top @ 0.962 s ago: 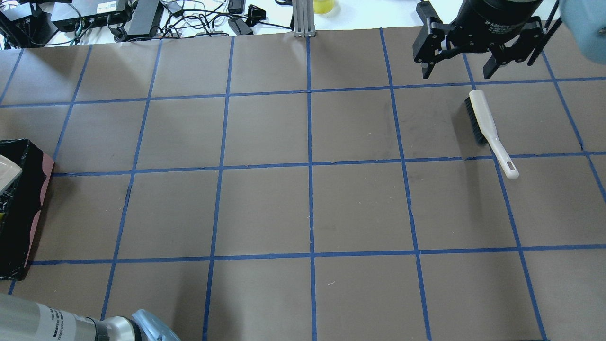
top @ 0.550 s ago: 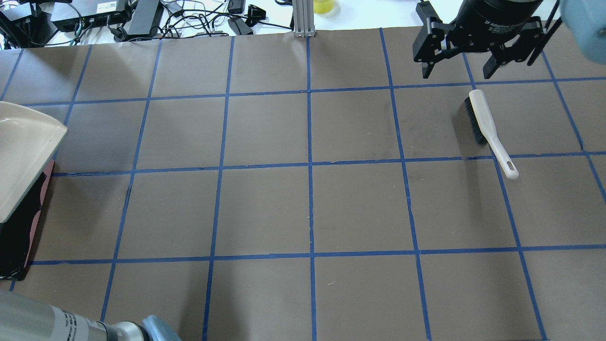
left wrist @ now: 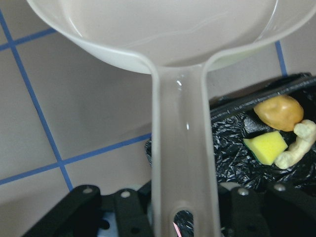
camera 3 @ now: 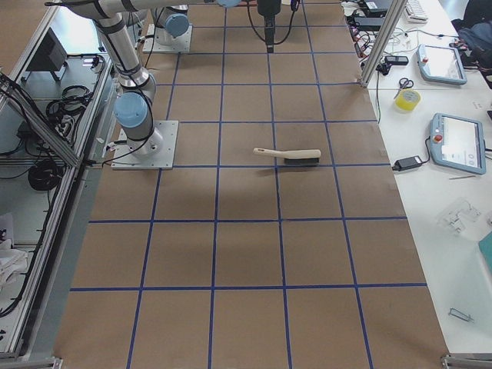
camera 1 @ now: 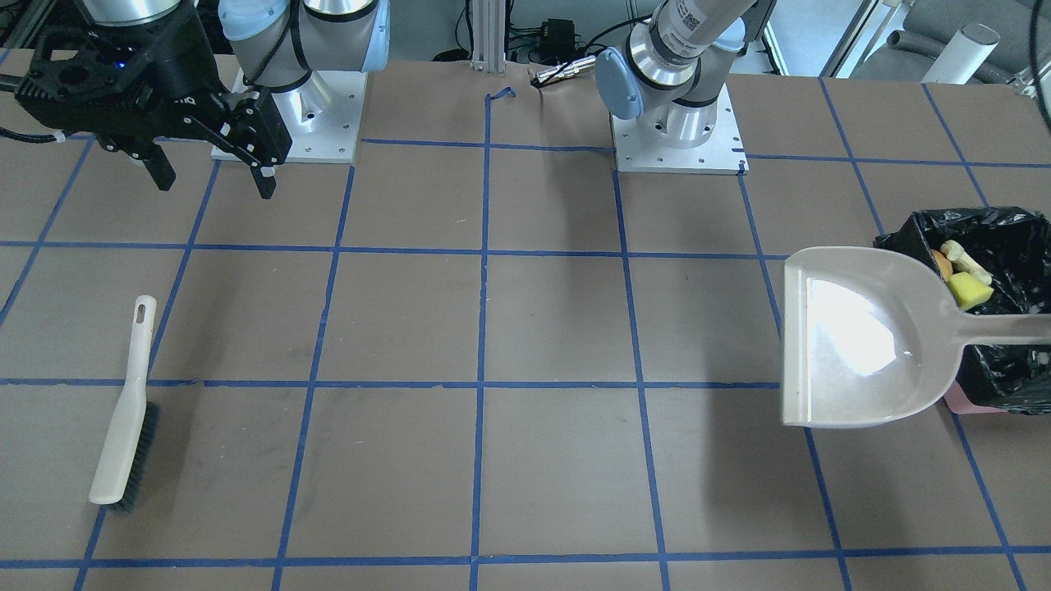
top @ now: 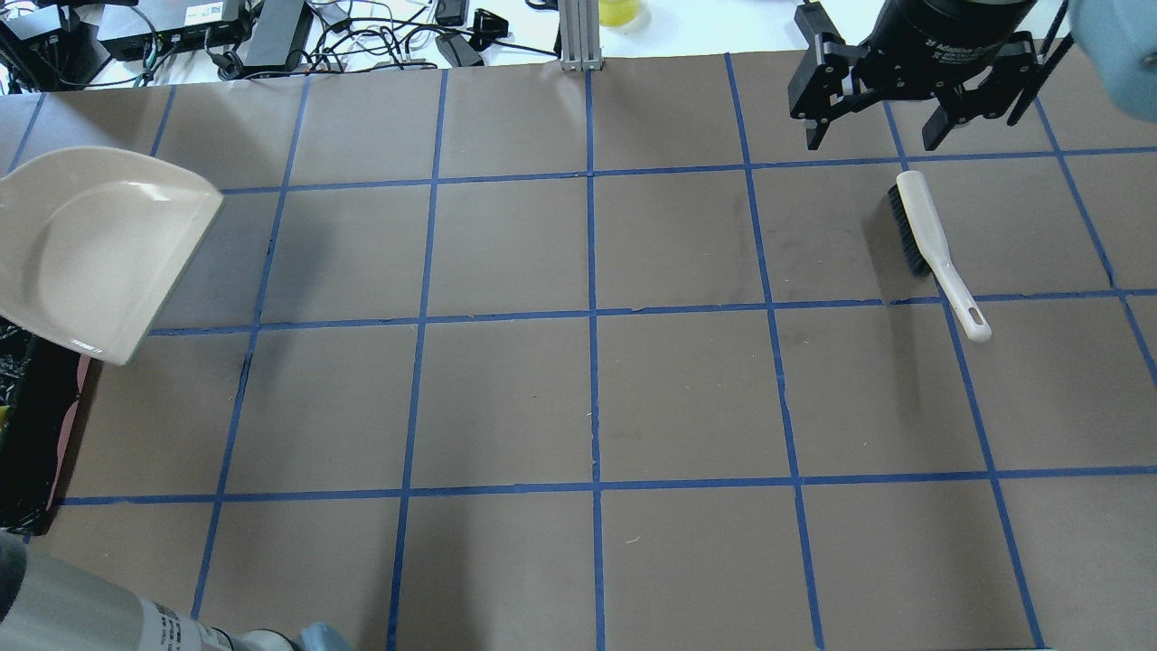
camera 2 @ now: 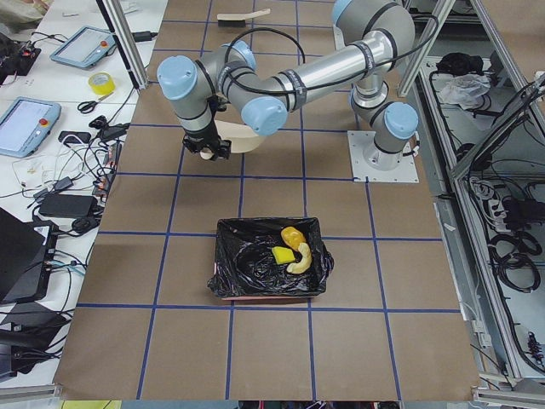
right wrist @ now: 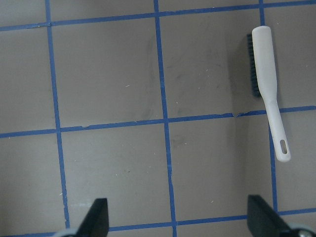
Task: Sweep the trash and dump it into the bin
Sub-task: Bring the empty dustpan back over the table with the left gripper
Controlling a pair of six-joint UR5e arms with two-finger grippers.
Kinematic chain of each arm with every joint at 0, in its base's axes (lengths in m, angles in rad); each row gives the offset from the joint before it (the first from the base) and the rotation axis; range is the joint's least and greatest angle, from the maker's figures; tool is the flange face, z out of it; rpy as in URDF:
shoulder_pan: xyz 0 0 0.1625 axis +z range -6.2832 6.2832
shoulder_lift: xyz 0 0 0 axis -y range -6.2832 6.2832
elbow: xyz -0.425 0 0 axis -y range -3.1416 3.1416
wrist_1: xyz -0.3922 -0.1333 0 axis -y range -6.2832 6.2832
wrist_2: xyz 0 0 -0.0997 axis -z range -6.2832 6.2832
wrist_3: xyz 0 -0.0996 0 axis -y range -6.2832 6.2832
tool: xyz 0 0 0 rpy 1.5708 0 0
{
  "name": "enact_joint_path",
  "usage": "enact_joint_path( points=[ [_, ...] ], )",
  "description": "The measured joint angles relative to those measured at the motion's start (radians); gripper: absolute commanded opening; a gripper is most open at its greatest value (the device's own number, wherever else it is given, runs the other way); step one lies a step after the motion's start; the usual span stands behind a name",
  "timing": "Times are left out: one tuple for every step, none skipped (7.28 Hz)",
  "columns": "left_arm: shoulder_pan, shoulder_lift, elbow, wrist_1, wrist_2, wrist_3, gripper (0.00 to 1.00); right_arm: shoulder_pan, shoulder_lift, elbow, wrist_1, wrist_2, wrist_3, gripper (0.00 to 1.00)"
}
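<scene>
Swinging away from over the bin [camera 1: 977,215] within the last second, the empty dustpan [top: 99,244] hangs above the table [top: 506,398] just beside it, handle clamped in the left gripper [left wrist: 185,219]. A roll [left wrist: 281,111], croissant [left wrist: 296,145] and sponge [left wrist: 265,147] lie in the bin. The right gripper [camera 1: 215,185] is spread wide and empty near the brush [top: 935,249], both unmoved. Brown paper with a grid of blue tape [top: 592,271] covers the table; cables [top: 362,41] lie beyond its edge.

A: Where do the fixed cameras sit?
B: High and far: one behind the two-armed robot [camera 1: 673,123], one across the brown gridded table [camera 1: 558,328] facing it, one at each end.
A: And the wrist cameras?
B: Close, looking down. Right wrist and overhead share the cream-handled, black-bristled brush [top: 931,244]; left wrist and front share the beige plastic dustpan [camera 1: 854,345] and black-lined pink bin [camera 1: 985,226].
</scene>
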Motion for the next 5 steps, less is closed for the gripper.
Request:
enact_joint_path(
  points=[
    [-0.079, -0.031, -0.013, 0.048, -0.003, -0.123, 0.0, 0.0, 0.0, 0.0, 0.0, 0.0, 0.0, 1.0],
    [-0.157, -0.064, -0.019, 0.088, -0.003, -0.239, 0.0, -0.001, -0.001, 0.0, 0.0, -0.001, -0.001, 1.0],
    [-0.217, -0.091, -0.021, 0.114, -0.003, -0.344, 0.0, 0.0, -0.003, 0.0, 0.0, 0.0, 0.0, 1.0],
    [-0.254, -0.111, -0.025, 0.134, -0.006, -0.411, 0.0, 0.0, -0.005, 0.0, 0.0, 0.0, 0.0, 1.0],
    [-0.267, -0.13, -0.031, 0.147, -0.032, -0.44, 0.0, 0.0, -0.005, 0.001, 0.0, 0.0, 0.001, 1.0]
  ],
)
